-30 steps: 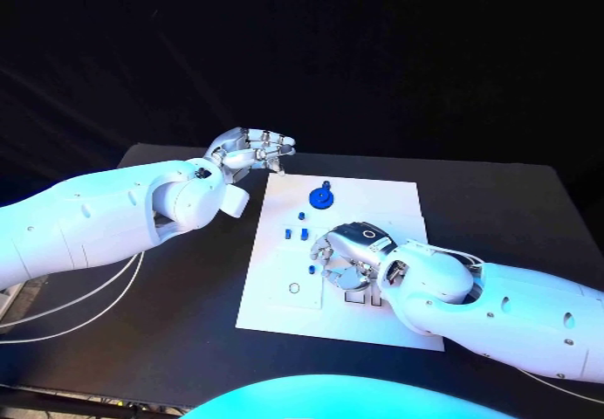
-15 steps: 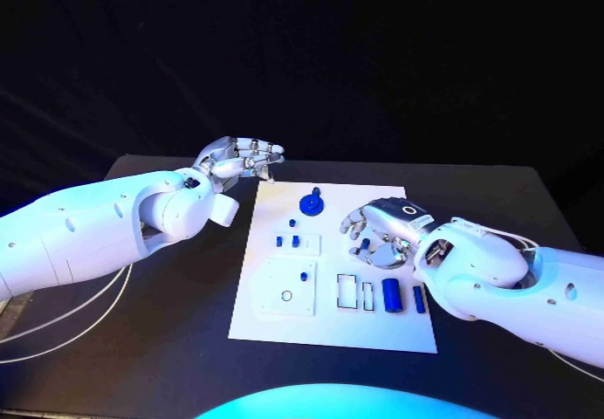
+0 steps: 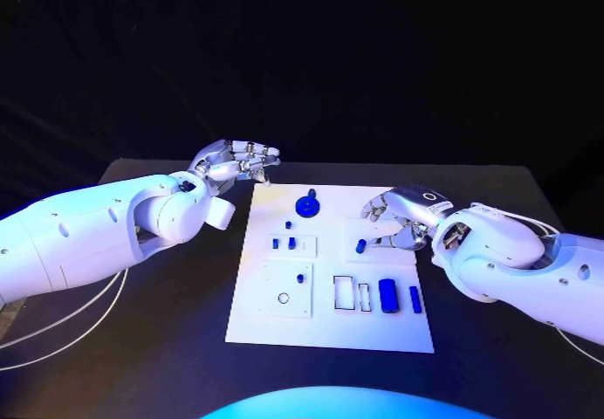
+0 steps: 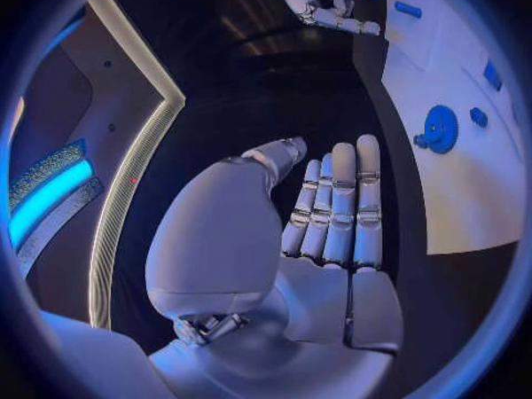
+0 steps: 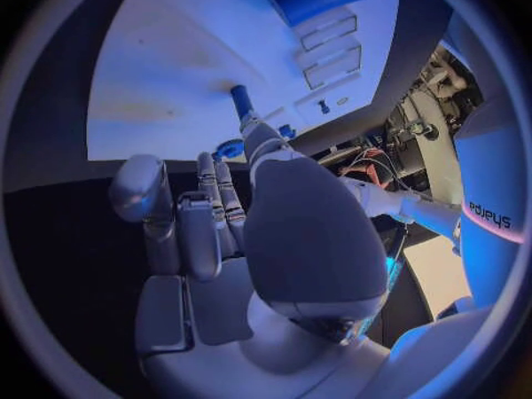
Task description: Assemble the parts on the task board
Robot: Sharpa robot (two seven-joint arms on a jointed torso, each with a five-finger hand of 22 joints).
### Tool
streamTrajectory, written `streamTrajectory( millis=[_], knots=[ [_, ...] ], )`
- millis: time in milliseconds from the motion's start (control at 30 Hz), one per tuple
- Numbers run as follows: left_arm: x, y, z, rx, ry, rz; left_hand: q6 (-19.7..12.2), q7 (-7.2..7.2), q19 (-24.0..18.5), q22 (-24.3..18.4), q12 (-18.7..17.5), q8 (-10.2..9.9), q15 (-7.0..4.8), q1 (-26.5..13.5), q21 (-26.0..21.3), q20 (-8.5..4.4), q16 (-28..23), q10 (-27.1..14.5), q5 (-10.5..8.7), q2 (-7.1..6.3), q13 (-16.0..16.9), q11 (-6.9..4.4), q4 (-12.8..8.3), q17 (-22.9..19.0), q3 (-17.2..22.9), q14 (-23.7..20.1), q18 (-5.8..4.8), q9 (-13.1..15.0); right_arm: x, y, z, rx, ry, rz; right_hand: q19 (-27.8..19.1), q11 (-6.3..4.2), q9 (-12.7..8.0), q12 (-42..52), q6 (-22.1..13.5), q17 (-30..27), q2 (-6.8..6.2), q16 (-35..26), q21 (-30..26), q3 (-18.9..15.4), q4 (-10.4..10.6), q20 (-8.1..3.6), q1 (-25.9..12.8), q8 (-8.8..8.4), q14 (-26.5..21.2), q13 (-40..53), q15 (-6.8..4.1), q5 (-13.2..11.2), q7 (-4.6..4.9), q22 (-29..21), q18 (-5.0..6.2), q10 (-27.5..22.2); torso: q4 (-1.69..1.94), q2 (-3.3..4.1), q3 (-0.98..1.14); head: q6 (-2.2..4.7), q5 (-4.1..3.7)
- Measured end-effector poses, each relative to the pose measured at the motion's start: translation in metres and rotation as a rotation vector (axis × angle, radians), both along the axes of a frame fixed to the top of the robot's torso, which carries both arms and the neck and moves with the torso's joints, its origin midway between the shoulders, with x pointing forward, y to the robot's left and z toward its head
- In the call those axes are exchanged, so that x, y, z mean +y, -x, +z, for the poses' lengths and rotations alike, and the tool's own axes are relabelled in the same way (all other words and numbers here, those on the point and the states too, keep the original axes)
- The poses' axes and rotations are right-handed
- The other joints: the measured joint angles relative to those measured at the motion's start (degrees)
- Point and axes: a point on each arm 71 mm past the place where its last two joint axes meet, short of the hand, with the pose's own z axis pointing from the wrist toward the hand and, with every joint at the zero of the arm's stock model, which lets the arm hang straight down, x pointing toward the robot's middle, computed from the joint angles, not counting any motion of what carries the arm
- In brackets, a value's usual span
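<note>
the right robot hand [image 3: 401, 220] has drawn back right, part open, near a blue peg [image 5: 239, 99]; the wrist view shows the left robot hand [image 4: 322, 230] released.

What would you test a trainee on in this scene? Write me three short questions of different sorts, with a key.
1. True or false: the blue gear lies at the near end of the white board, closest to the robot.
2. Which hand reaches over the board? A: the left hand. B: the right hand. C: both.
3. Fill in: the left hand, off the board's far left corner, holds ___.

Key: 1 false, the gear lies at the far end. 2 B. 3 nothing.
</note>
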Motion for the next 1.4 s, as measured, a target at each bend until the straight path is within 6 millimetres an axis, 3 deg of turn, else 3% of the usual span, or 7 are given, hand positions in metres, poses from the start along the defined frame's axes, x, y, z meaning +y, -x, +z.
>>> streamTrajectory(
  millis=[167, 233, 500, 700, 900, 1400],
  knots=[
    [0.0, 0.0, 0.0, 0.003, 0.002, -0.001, 0.0, 0.0, 0.0, 0.0, 0.0, 0.0, 0.0, 0.0, 0.0, 0.0, -0.2, -0.2, 0.0, 0.0, 0.0, -0.21, 0.0, 0.0, 0.0, 0.0, 0.0, 0.0, 0.001, -0.003, -0.005, 0.024, 0.019, -0.004, 0.2, -0.1, 0.0, 1.5, 0.2, 1.1, 0.38, 0.2, 1.1, -0.4, 2.1, -0.08, 1.8, 0.0, 0.0, -0.1, 0.0, 0.0, -0.17, 0.0, 0.0, -0.1, 0.06, 0.0, 0.0, -0.08, -0.01],
    [0.0, 0.0, 0.0, 0.005, 0.002, -0.001, 0.0, 0.0, 0.0, -0.1, 0.0, 0.0, 0.0, 0.0, 0.0, 0.0, -0.2, -0.2, 0.0, 0.0, 0.0, -0.21, 0.0, 0.0, 0.0, 0.0, 0.0, 0.0, 0.003, -0.003, -0.008, 0.037, 0.023, 0.0, 1.2, -0.64, 0.0, 2.5, 0.4, 2.1, 0.8, 1.0, 2.8, -0.2, 2.9, -0.34, 2.2, 0.0, 0.0, 0.0, 0.0, 0.0, 0.03, 0.0, 0.01, 0.7, 0.07, 0.0, 0.0, -0.11, -0.02],
    [0.001, -0.001, -0.001, 0.019, 0.013, -0.003, 0.0, 0.0, 0.0, -0.1, 0.0, 0.0, 0.0, 0.0, 0.0, 0.0, -0.2, -0.2, 0.0, 0.0, 0.0, -0.21, 0.0, 0.0, 0.0, 0.0, 0.0, 0.0, 0.011, -0.001, -0.016, 0.08, 0.027, 0.011, 2.3, -1.6, -0.1, 3.7, 1.0, 2.3, 1.2, 1.1, 5.3, 1.0, 4.1, -1.04, 3.0, -0.22, 0.0, 0.1, -0.64, 0.0, 0.04, 0.0, 0.01, 4.3, 0.08, 0.03, -0.03, -0.37, 0.08],
    [0.001, -0.001, -0.002, 0.031, 0.022, -0.003, 0.0, 0.0, 0.0, 0.0, 0.0, 0.0, 0.0, 0.0, 0.0, 0.0, -0.2, -0.2, 0.0, 0.0, 0.0, -0.21, 0.0, 0.0, 0.0, 0.0, 0.0, 0.0, 0.014, 0.0, -0.019, 0.099, 0.025, 0.014, 3.0, -2.28, -0.2, 3.7, 1.4, 2.2, 1.42, 1.3, 6.8, 3.1, 4.2, -1.76, 3.2, -0.44, 0.0, 0.0, -1.47, 0.0, 0.42, 0.0, 0.01, 7.9, 0.1, 0.03, -0.04, -0.57, 0.18],
    [0.001, -0.001, -0.002, 0.039, 0.028, -0.005, 0.0, 0.0, 0.0, -0.1, 0.0, 0.0, 0.0, 0.0, 0.0, 0.0, -0.2, -0.2, 0.0, 0.0, 0.0, -0.21, 0.2, 0.0, -0.2, 0.0, 0.0, 0.0, 0.015, 0.0, -0.022, 0.109, 0.028, 0.014, 3.2, -2.75, -0.1, 2.9, 2.1, 2.2, 1.42, 1.3, 7.4, 4.8, 4.2, -1.97, 3.2, -0.44, 0.0, -0.3, -1.47, 0.0, 0.38, 0.0, 0.01, 9.6, 0.06, 0.02, -0.04, -0.69, 0.31],
    [0.002, -0.001, -0.002, 0.046, 0.03, -0.006, 0.0, -0.01, 0.0, -0.2, 0.0, 0.0, 0.0, 0.0, -0.3, 0.0, -0.2, -0.4, 0.0, 0.0, 0.0, 0.01, 0.2, 0.0, -0.2, 0.0, 0.0, 0.0, 0.019, 0.001, -0.025, 0.117, 0.028, 0.024, 3.4, -2.8, 0.1, 0.8, 5.3, 2.2, 1.42, 1.6, 8.1, 9.2, 4.1, -2.16, 3.2, 0.52, 0.0, -0.8, -1.88, 0.0, 0.34, 0.0, 0.0, 12.6, 0.01, -0.01, -0.01, -0.79, 0.31]
  ],
)
